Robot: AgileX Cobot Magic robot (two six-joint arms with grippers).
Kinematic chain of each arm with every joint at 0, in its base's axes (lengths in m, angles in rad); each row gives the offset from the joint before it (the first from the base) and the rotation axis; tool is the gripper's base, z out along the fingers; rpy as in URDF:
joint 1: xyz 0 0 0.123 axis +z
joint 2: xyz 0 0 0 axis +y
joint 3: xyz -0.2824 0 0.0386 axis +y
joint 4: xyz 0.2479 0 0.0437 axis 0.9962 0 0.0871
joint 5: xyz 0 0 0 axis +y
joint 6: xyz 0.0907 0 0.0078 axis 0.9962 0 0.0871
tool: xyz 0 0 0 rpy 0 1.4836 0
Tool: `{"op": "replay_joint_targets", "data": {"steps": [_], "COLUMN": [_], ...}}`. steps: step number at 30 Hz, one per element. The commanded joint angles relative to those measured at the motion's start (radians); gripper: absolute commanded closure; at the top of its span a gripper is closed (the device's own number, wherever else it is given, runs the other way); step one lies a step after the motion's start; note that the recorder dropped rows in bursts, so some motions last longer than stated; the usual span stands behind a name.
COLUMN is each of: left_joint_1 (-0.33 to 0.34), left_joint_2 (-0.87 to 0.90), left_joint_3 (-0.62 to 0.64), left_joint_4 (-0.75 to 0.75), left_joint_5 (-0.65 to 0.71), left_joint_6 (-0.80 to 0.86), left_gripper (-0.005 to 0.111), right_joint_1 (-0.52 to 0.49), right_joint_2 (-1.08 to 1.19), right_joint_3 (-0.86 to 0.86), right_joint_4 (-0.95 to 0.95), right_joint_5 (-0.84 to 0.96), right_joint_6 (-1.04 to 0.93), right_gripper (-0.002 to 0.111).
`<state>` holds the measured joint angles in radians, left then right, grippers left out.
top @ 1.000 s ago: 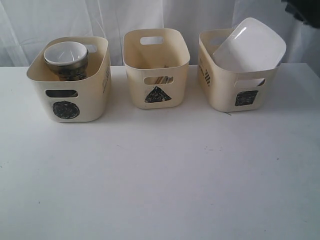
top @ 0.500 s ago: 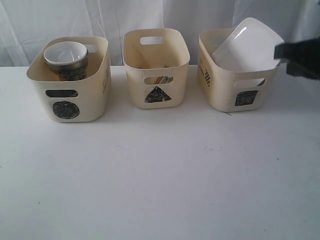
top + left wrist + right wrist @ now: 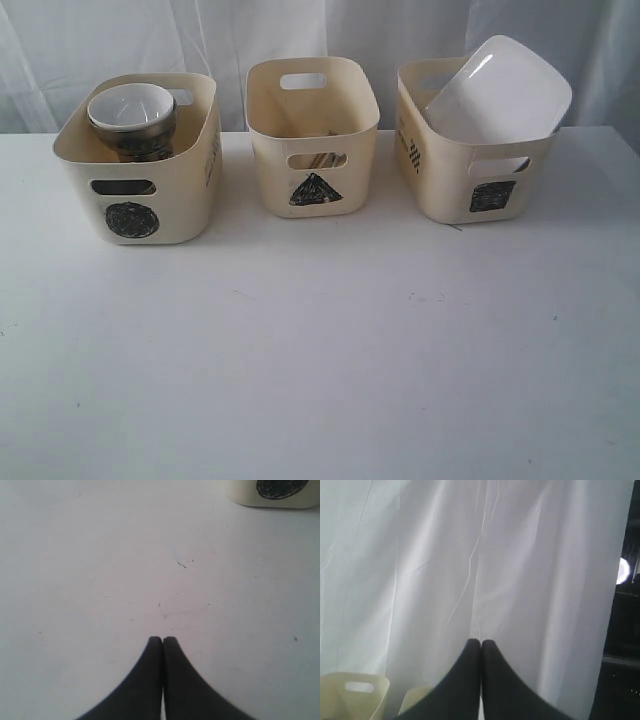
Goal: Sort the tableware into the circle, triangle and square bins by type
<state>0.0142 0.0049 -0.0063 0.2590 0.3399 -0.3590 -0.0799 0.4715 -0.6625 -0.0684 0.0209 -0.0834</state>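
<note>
White bowl (image 3: 130,105) is stacked on dark bowls (image 3: 142,143) in circle bin (image 3: 178,208); possibly chopsticks (image 3: 322,160) are held in triangle bin (image 3: 268,175); square plate (image 3: 500,90) is tilted in square bin (image 3: 440,190). The left gripper (image 3: 162,640) and right gripper (image 3: 480,642) are closed, empty.

I have the front of the white table (image 3: 320,360) free for passing. At the back, the circle bin (image 3: 180,205), triangle bin (image 3: 270,170) and square bin (image 3: 440,190) stand in a row with narrow gaps between them. A white bowl (image 3: 128,105) rises above the circle bin's rim. A tilted white square plate (image 3: 500,90) blocks most of the square bin's mouth. The triangle bin's mouth is open from above.
</note>
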Motion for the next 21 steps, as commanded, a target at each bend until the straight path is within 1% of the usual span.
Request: {"op": "replay_joint_targets", "data": {"steps": [1,3,5,8,11,13,15,16,17,18,19,20,21], "left_joint_1": [-0.006,-0.006,-0.006,-0.006,-0.006,-0.006,-0.006,-0.006,-0.006,-0.006,-0.006,-0.006,-0.006], "left_joint_2": [-0.005,-0.005,-0.005,-0.005,-0.005,-0.005,-0.005,-0.005,-0.005,-0.005,-0.005,-0.005,-0.005], "left_joint_3": [0.006,0.006,0.006,0.006,0.006,0.006,0.006,0.006,0.006,0.006,0.006,0.006,0.006], "left_joint_4": [-0.004,-0.004,-0.004,-0.004,-0.004,-0.004,-0.004,-0.004,-0.004,-0.004,-0.004,-0.004,-0.004], "left_joint_5": [0.028,0.028,0.028,0.028,0.028,0.028,0.028,0.028,0.028,0.028,0.028,0.028,0.028], "left_joint_6": [-0.002,-0.002,-0.002,-0.002,-0.002,-0.002,-0.002,-0.002,-0.002,-0.002,-0.002,-0.002,-0.002], "left_gripper": [0.107,0.107,0.107,0.107,0.107,0.107,0.107,0.107,0.107,0.107,0.107,0.107,0.107], "right_joint_1": [0.001,0.001,0.001,0.001,0.001,0.001,0.001,0.001,0.001,-0.001,-0.001,-0.001,-0.001], "right_joint_2": [-0.087,-0.113,-0.137,-0.162,-0.183,-0.198,-0.239,-0.301,-0.328,-0.4,-0.437,-0.472,-0.472], "right_joint_3": [0.01,0.01,0.01,0.01,0.015,0.061,0.143,0.261,0.314,0.452,0.504,0.612,0.657], "right_joint_4": [0.044,0.053,0.049,0.06,0.062,0.068,0.068,0.056,0.049,0.049,0.049,0.049,0.049], "right_joint_5": [0.332,0.488,0.673,0.893,0.992,0.91,0.719,0.455,0.347,0.132,0.083,0.084,0.087], "right_joint_6": [0.048,0.083,0.083,0.083,0.083,0.092,0.09,0.09,0.09,0.09,0.09,0.09,0.09], "right_gripper": [0.108,0.108,0.108,0.108,0.108,0.108,0.108,0.108,0.108,0.108,0.108,0.108,0.108]}}
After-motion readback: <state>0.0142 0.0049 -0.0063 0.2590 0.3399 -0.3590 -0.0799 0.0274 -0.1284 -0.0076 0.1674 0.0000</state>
